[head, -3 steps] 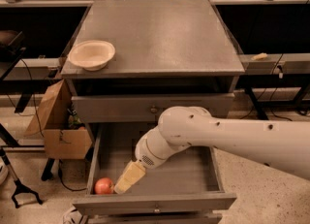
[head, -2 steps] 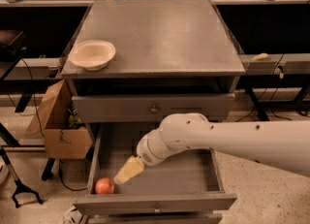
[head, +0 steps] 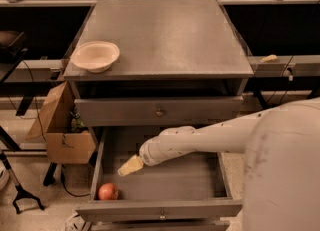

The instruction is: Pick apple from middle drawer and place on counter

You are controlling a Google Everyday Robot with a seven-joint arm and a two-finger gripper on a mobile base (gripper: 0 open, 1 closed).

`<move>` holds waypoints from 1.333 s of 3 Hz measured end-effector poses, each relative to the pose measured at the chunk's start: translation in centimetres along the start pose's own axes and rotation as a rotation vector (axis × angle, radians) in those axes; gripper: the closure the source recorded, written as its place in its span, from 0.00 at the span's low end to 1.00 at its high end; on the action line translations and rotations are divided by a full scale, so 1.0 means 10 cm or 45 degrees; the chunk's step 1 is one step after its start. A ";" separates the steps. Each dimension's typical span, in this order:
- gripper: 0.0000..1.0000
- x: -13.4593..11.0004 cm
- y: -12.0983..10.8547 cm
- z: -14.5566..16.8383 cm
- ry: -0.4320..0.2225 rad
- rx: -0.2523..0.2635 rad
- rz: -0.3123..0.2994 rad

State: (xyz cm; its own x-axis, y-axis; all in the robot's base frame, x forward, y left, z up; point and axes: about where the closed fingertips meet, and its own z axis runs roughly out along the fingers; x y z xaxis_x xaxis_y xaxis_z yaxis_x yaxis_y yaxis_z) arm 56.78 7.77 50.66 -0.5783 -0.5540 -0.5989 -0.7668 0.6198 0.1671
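The apple (head: 108, 191), small and red-orange, lies in the front left corner of the open middle drawer (head: 170, 180). My gripper (head: 127, 168) reaches into the drawer from the right on a white arm. Its cream tip hangs a little above and to the right of the apple, apart from it. The grey counter (head: 165, 35) tops the cabinet above.
A cream bowl (head: 95, 55) sits on the counter's front left corner. The upper drawer (head: 159, 110) is shut above the open one. A cardboard box (head: 62, 127) stands on the floor to the left, with black stand legs (head: 20, 195) beside it.
My arm has moved down and sideways; the gripper has moved to a spot lower and further from the apple. The apple has not moved.
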 end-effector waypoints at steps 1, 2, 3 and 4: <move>0.00 0.28 -0.24 0.38 -0.002 0.020 0.105; 0.00 0.44 -0.21 0.54 -0.012 0.056 0.166; 0.00 0.44 -0.20 0.54 -0.011 0.056 0.166; 0.00 0.49 -0.04 0.62 0.015 0.016 0.137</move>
State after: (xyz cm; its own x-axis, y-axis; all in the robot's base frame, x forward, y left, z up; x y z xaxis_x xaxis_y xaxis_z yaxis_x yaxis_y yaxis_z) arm 56.01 8.26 42.77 -0.6602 -0.4903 -0.5690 -0.6967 0.6828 0.2200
